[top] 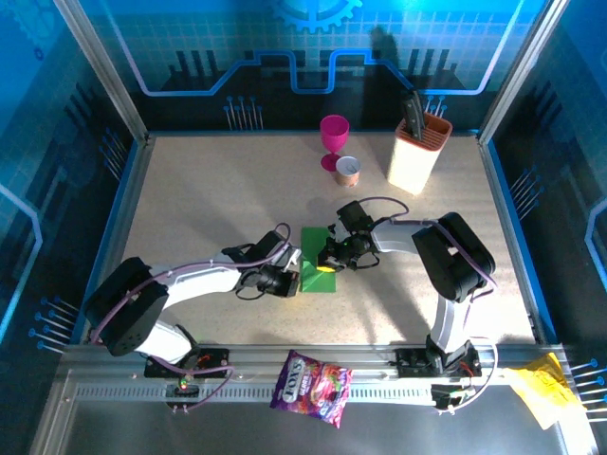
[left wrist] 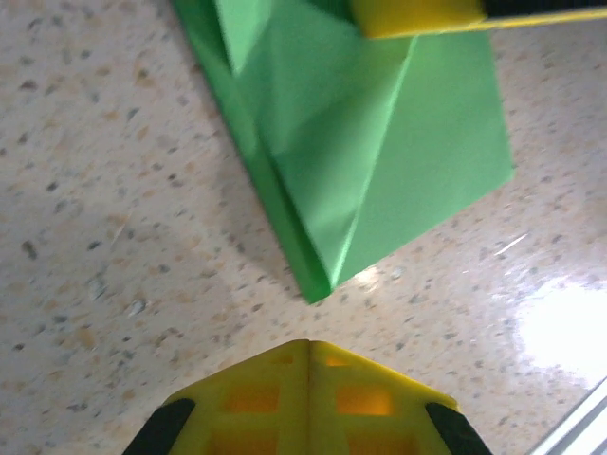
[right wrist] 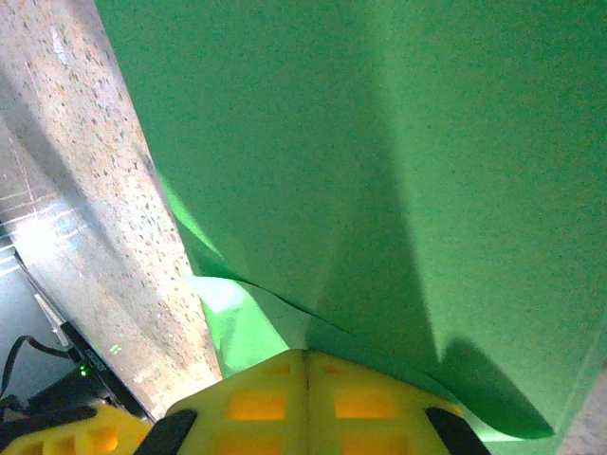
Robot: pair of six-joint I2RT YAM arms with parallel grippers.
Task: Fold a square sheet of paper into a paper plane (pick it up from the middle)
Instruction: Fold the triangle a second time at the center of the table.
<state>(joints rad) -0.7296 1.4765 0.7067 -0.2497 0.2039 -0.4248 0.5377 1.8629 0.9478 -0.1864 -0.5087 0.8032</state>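
Left gripper [left wrist: 308, 365] is fully closed, yellow pads pressed flat together, holding nothing. It sits low over the table [top: 190, 209], with the near pointed corner of the square sheet of paper [left wrist: 379, 161] just ahead of its tips and a strip of bare tabletop between them, so no contact.

Right gripper [right wrist: 305, 370] is closed tight too. From the left wrist cam I can see one of its yellow fingers lying on the far edge of the sheet, so it's touching the paper. Whether a layer is actually pinched between the pads, I can't tell; the seam between them looks shut with the green running behind the tips.

The sheet is mid-table between the two grippers, already creased into overlapping triangular flaps (not a flat square anymore), with one flap lifted near the right fingers.

There's plenty of open table to the left and toward the near rail. At the back, a pink goblet [top: 334, 133], a small can [top: 348, 172] and a knife block [top: 417, 156] stand well apart from the paper. A purple snack bag [top: 311, 387] and some crumpled yellow paper [top: 542, 393] lie on the front rail.

In the top view the right gripper covers part of the sheet, and the right wrist cam is so close the green goes soft, so I can't read the creases there.
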